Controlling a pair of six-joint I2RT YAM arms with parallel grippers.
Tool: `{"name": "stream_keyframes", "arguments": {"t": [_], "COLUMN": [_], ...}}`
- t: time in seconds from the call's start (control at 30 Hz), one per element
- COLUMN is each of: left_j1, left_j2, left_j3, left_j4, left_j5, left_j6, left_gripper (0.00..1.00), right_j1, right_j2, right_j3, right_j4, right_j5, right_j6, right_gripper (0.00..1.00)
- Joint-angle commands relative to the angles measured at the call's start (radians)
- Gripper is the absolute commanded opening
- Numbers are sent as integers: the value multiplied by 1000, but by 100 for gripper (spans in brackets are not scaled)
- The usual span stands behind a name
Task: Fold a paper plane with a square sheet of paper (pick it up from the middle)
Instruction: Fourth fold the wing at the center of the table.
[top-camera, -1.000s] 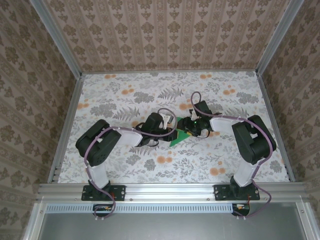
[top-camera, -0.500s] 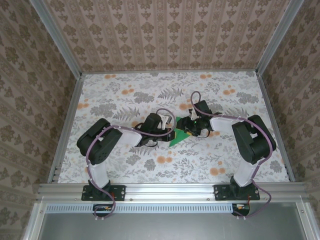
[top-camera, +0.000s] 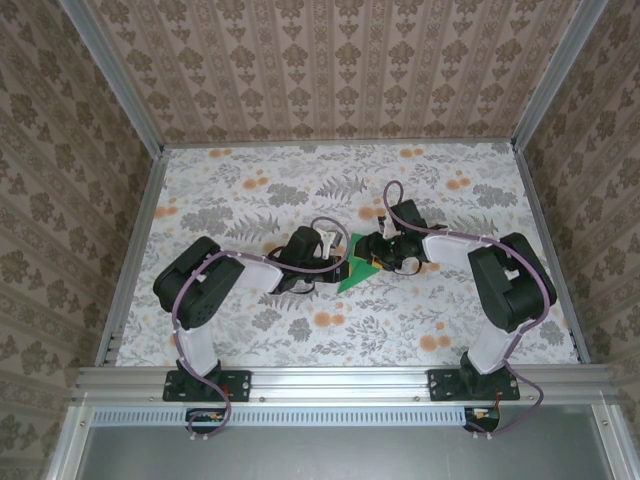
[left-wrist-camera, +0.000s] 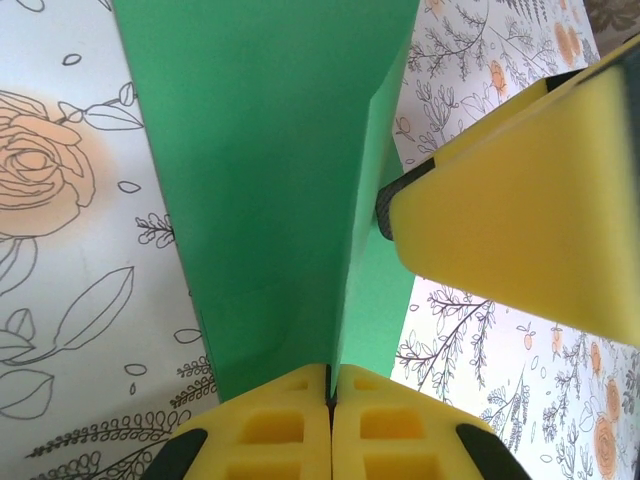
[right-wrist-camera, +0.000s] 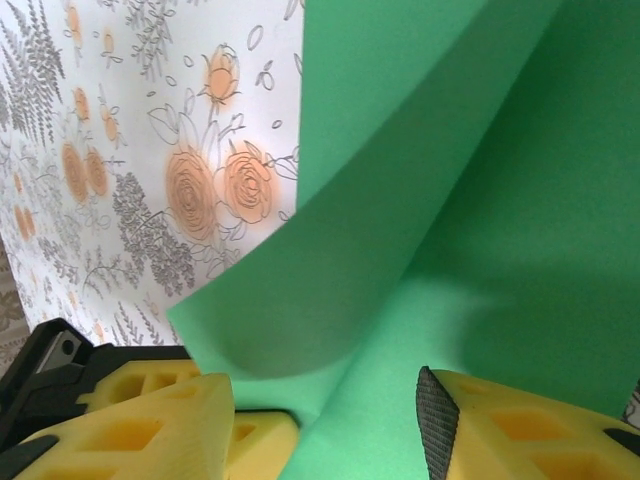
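Left wrist, left hand (left-wrist-camera: 330, 398) pinching green paper (left-wrist-camera: 260, 180), right hand (right-wrist-camera: 322, 420) spread astride it

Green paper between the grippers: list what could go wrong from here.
The left gripper pinches the green paper at just one edge, so a tug may slip or tear it. The right gripper stands open around a curled flap; closing there could crease it crooked.

The table (top-camera: 250, 200), printed with grey leaves and orange blooms, bears a creased green sheet of paper (top-camera: 353, 277) near its middle.
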Motion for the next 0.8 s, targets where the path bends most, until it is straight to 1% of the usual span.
{"name": "stream_keyframes", "arguments": {"t": [0.0, 0.17, 0.23, 0.3, 0.5, 0.63, 0.7, 0.77], "left_j1": [4, 4, 6, 8, 19, 32, 34, 35], "left_j2": [1, -4, -15, -41, -142, -194, -207, -204], "left_j3": [-12, -12, -4, -1, -14, -23, -26, -27], "left_j4": [28, 17, -14, -59, -177, -241, -228, -195], "left_j5": [21, 24, 20, 2, -63, -108, -100, -71], "left_j6": [-19, -23, -24, -30, -44, -64, -80, -89], "left_gripper": [8, 15, 21, 31, 46, 46, 42, 35], "right_j1": [-4, -5, -5, -5, -5, -5, -5, -4], "right_j2": [35, 64, 76, 88, 121, 140, 146, 155], "right_j3": [18, 35, 47, 57, 74, 80, 81, 85], "right_j4": [-35, -54, -82, -118, -185, -209, -222, -235], "right_j5": [19, 29, 42, 65, 101, 118, 131, 142], "right_j6": [-20, -26, -36, -47, -68, -70, -69, -68], "right_gripper": [53, 54, 54, 55, 57, 57, 57, 57]}}
